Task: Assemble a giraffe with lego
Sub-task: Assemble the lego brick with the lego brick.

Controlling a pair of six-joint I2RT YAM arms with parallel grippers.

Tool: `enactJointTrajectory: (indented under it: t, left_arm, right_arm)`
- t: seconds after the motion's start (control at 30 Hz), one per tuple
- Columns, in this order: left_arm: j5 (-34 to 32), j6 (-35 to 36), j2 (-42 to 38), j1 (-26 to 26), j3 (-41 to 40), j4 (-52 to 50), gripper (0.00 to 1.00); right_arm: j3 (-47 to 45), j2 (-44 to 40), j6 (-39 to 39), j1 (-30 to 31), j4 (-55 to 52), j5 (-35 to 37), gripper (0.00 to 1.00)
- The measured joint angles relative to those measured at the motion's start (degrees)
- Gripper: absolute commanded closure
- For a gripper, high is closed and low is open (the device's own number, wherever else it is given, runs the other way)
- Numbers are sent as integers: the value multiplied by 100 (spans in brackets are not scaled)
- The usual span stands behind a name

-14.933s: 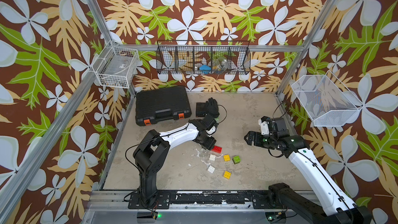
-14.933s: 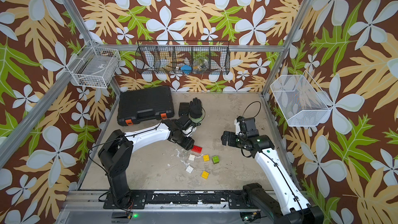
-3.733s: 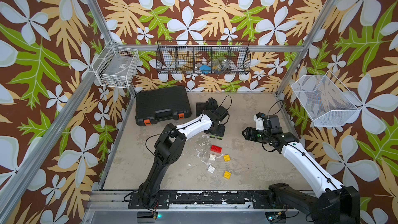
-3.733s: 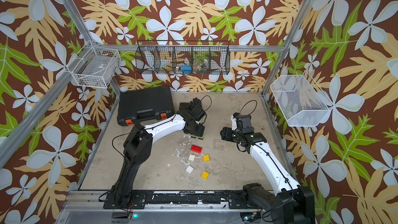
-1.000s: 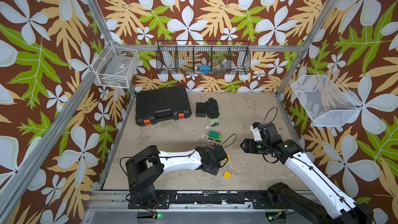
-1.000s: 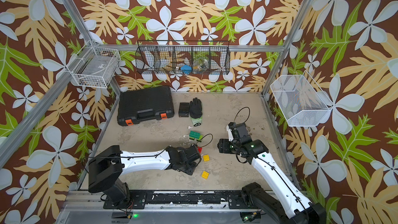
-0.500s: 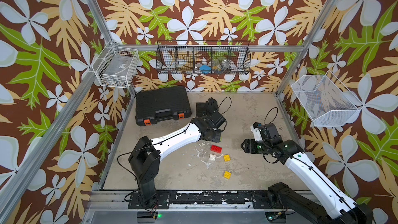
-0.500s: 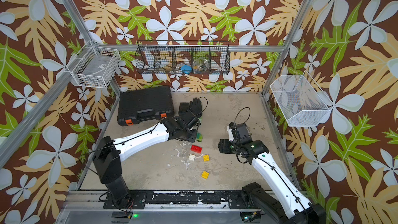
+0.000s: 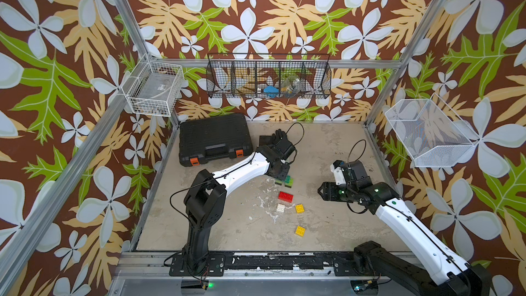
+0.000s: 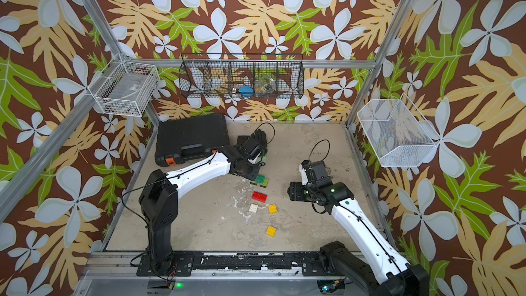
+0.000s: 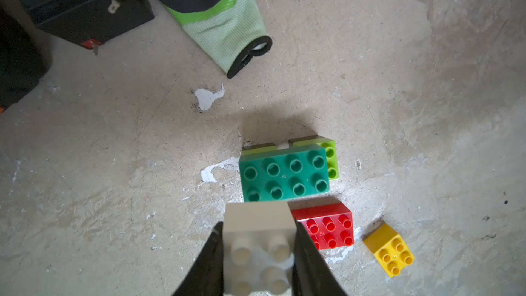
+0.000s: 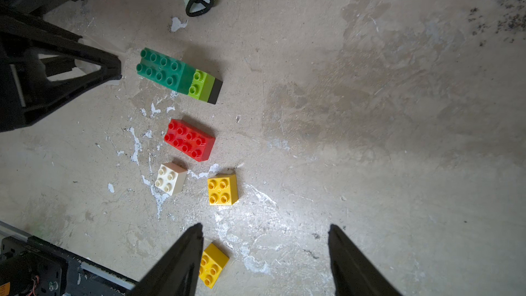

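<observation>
Fingers (image 11: 207, 257) of our left gripper (image 11: 258, 224) clamp a square white studded brick (image 11: 257, 252); the half-built giraffe (image 11: 284, 175), dark green slab on lime and black legs, sits just beside, bare concrete floor (image 11: 398, 66) open beyond. Our right gripper (image 12: 264, 225) hangs spread and empty near a square yellow brick (image 12: 215, 260).

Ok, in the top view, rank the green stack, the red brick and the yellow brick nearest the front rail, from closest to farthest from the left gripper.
1. green stack: just off the left gripper tips.
2. red brick: mid-table, a step farther forward.
3. front yellow brick: lone one, farthest forward.
</observation>
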Motion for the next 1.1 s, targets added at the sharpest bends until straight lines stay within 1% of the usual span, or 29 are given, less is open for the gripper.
enactJointTrajectory:
  t: [0.1,0.63,1.1]
  left_arm:
    - [114,129,136,13,103,24,83]
    - [138,243,568,114,387,63,82]
    - [181,179,658,138,413,138,82]
  right_arm:
    - [11,20,0,0,-9,24,28]
    - [66,122,-4,-50,-4,35,28]
    - [66,122,-48,-188,-2,39,28]
